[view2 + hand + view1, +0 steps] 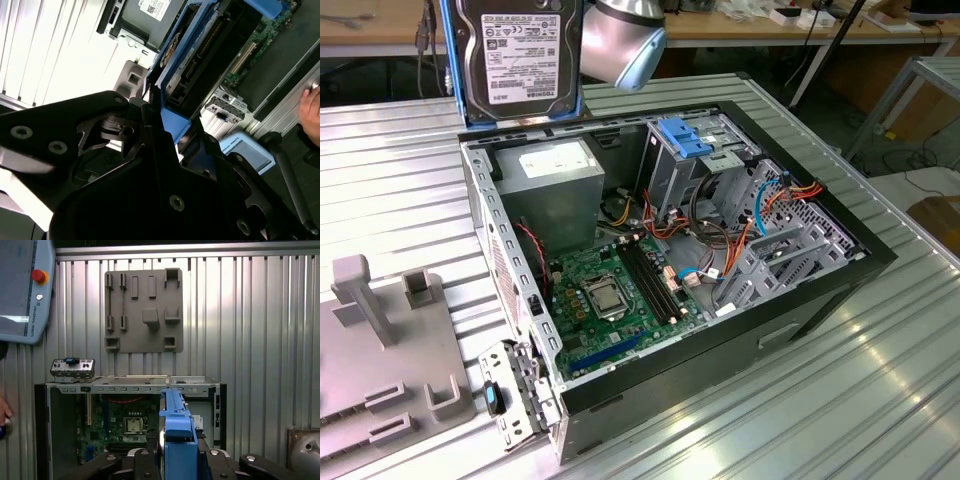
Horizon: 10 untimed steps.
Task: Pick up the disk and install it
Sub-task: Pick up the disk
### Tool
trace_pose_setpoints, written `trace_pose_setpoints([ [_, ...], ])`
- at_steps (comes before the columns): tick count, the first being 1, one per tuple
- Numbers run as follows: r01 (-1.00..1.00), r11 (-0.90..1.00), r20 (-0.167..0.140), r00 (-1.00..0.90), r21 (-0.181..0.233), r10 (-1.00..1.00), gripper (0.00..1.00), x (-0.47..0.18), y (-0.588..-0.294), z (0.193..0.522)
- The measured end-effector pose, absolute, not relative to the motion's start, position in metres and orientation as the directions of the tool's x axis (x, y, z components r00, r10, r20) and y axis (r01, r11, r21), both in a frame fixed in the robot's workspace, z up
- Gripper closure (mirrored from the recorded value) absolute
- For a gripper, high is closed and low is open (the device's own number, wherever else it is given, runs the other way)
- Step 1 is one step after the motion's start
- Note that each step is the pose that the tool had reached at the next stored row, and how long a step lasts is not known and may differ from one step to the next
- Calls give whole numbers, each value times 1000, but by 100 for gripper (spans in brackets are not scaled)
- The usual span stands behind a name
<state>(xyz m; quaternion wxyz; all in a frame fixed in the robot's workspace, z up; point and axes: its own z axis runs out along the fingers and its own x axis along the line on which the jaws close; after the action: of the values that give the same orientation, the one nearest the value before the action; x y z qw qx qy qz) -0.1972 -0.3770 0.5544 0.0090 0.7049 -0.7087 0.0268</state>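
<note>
And the disk [520,60] is up off the table: it is held upright, its label face turned to the exterior view, with the bright blue carrier frame [175,425] along its edges. The gripper [177,460] is closed on it. In the first wrist view the frame is seen edge-on, pinched between the black fingers [220,465] on either side, and in the second wrist view the same frame is seen running out from the gripper's black body. The silver wrist joint [620,40] is seen just beside the disk.

Beneath the gripper the open computer case [810,300] is laid on its side on the ribbed metal table [880,390], and the disk is held above it, apart from it. Inside, the green motherboard [610,300] is spread out under the tool. The grey power supply [555,165] is found nearest below the disk, and the drive cage [670,170] with its light-blue bracket [685,135] lies a little further to the side.

Beyond the case, well away from the gripper, a grey fixture plate [142,310] is laid flat on the table. A teach pendant [22,290] is seen off to one side, and a person's hand [312,110] is glimpsed past the case's edge.
</note>
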Motion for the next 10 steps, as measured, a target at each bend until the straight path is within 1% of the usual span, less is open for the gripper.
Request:
trace_pose_setpoints([
  [10,-1000,5,54,-6,-25,-999,63,-164,-378,553],
])
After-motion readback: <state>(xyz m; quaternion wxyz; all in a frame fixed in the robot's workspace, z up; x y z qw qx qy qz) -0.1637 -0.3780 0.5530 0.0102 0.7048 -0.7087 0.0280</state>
